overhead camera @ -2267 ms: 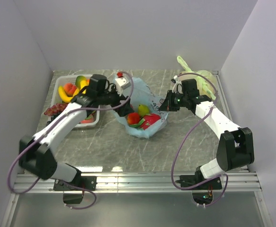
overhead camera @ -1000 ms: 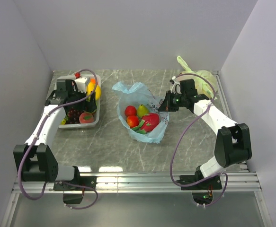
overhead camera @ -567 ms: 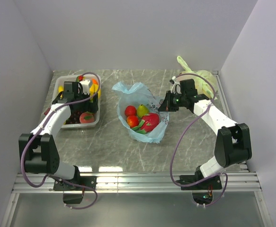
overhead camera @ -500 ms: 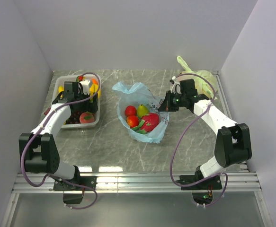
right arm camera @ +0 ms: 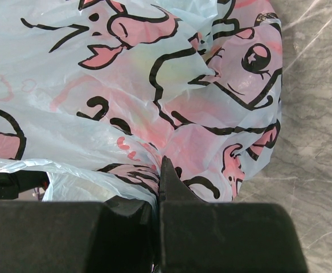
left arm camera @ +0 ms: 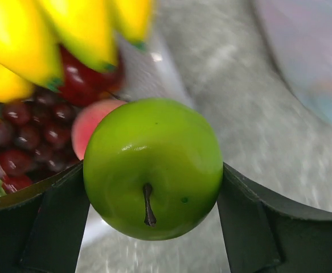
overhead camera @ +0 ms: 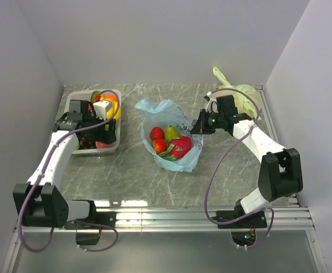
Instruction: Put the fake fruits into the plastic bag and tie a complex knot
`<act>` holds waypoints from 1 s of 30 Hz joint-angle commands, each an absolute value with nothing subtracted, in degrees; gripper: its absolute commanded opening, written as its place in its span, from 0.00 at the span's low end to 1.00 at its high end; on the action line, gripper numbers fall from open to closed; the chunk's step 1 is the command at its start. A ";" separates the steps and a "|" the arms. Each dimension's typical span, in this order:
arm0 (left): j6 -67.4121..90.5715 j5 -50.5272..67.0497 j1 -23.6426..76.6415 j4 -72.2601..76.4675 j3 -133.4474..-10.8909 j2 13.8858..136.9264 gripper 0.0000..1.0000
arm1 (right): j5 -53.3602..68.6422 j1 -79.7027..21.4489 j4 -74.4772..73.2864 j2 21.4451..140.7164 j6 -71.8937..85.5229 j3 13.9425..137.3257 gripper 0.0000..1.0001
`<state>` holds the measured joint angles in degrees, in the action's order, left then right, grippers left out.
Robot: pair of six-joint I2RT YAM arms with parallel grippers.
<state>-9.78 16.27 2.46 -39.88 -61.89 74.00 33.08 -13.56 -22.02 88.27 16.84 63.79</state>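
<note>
My left gripper is shut on a green apple, both fingers pressed against its sides, above the near right part of the clear tray. Behind the apple lie yellow bananas, dark grapes and a pink peach. From above, the left gripper hides the apple. The light-blue plastic bag lies open mid-table with red fruits and a yellow-green one inside. My right gripper is shut on the bag's right edge; its jaws pinch the printed film.
A pale yellow-green tied bag sits at the back right corner behind the right arm. The tray stands at the back left, near the left wall. Grey marble table lies between the bag and the arm bases.
My left gripper moved from the bag toward the tray's near right side and closed on the green apple. The right arm and the bag have not moved.
</note>
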 commanded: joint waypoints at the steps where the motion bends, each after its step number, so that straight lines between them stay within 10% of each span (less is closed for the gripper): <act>1: -19.40 28.71 2.37 -52.35 -67.14 69.18 0.56 | 34.10 -13.10 -21.71 86.48 16.70 65.21 0.00; 8: -21.02 43.86 12.98 -46.44 -71.19 66.97 0.58 | 35.16 -13.10 -21.10 87.28 17.84 66.88 0.00; 24: -13.54 23.57 35.60 -11.17 -76.90 92.97 0.61 | 34.63 -13.10 -19.78 86.75 21.27 69.08 0.00; 30: -11.78 21.25 35.51 -7.29 -81.55 99.49 0.92 | 32.44 -13.01 -19.42 86.04 21.62 68.73 0.00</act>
